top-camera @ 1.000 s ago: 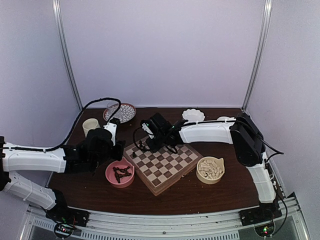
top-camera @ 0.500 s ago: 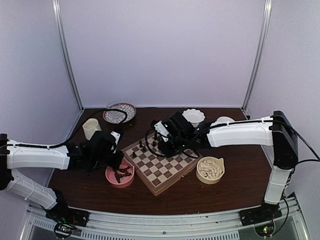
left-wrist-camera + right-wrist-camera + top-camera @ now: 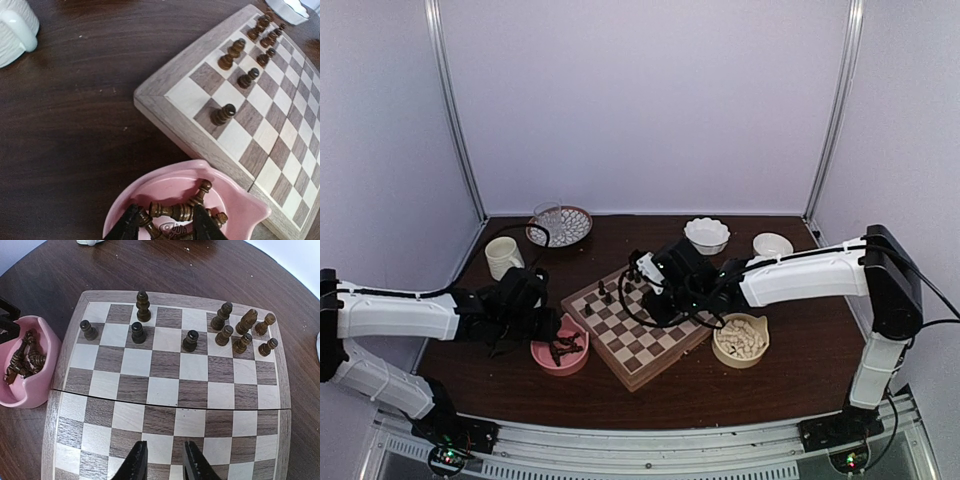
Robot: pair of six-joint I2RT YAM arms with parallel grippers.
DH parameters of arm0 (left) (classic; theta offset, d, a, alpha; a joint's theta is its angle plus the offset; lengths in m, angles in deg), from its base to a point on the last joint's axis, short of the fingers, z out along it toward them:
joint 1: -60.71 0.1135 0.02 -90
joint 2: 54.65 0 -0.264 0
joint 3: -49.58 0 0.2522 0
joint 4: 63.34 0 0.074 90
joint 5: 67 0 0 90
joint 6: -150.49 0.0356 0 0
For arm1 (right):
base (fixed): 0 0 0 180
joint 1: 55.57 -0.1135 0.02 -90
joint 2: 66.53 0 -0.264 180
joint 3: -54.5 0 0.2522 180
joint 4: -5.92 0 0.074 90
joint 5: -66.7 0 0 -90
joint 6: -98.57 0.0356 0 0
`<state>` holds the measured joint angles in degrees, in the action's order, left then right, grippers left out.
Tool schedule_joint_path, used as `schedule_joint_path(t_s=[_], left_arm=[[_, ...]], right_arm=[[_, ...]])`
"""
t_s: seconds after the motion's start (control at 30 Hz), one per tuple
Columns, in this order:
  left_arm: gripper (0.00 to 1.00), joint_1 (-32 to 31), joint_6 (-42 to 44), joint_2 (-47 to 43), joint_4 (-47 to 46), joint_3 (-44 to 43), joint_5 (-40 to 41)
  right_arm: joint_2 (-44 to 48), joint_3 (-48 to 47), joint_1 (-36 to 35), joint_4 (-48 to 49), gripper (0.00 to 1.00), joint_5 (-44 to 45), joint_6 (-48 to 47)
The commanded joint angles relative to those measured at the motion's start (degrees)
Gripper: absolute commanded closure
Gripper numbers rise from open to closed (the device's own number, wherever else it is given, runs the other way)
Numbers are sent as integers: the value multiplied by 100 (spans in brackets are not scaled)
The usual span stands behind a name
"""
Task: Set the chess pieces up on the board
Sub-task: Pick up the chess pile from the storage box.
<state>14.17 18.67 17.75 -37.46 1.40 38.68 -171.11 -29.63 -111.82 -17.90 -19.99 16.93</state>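
Now the right arm has drawn back from the far corner of the board (image 3: 165, 390), so its fingers (image 3: 162, 460) hang slightly spread and empty, with the standing dark chess pieces (image 3: 143, 306) in two rows well ahead of them. That looks like one more piece placed. The left fingers (image 3: 169, 227) are coming down over the pink bowl (image 3: 240, 200), still above the pieces lying there (image 3: 175, 212). The bowl wall is near them, and the board's edge runs just ahead to their right. Bare squares surround the right fingers.
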Motion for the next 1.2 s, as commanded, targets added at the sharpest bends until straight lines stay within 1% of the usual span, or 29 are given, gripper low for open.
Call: schedule_joint_path(t_s=[0.0, 0.17, 0.3, 0.5, 0.6, 0.63, 0.73, 0.83, 1.03, 1.13, 1.17], left_arm=[[64, 24, -1120, 240, 185, -264, 344], [63, 15, -1333, 380, 95, -247, 234], [59, 19, -1657, 442, 318, -335, 264], [59, 14, -1741, 481, 244, -314, -10], [60, 14, -1794, 556, 314, -330, 10], [62, 14, -1847, 574, 421, -356, 100], [63, 14, -1959, 613, 650, -421, 346], [63, 19, -1962, 670, 665, -445, 312], [63, 18, -1891, 1056, 852, -669, 281], [68, 14, -1837, 1173, 913, -742, 297], [71, 14, -1812, 1186, 911, -748, 315]], right_arm=[[255, 112, -27, 244, 73, 179, 52], [295, 164, -26, 286, 73, 260, 35], [294, 173, -26, 299, 73, 292, 25], [242, 148, -26, 295, 73, 349, 8], [228, 149, -26, 299, 73, 387, -1], [227, 148, -26, 303, 73, 389, -1], [196, 139, -26, 301, 73, 391, -1], [186, 131, -26, 286, 73, 393, 3], [196, 129, -26, 278, 73, 412, -2], [193, 129, -26, 284, 73, 416, 1], [194, 130, -26, 278, 73, 412, -1]])
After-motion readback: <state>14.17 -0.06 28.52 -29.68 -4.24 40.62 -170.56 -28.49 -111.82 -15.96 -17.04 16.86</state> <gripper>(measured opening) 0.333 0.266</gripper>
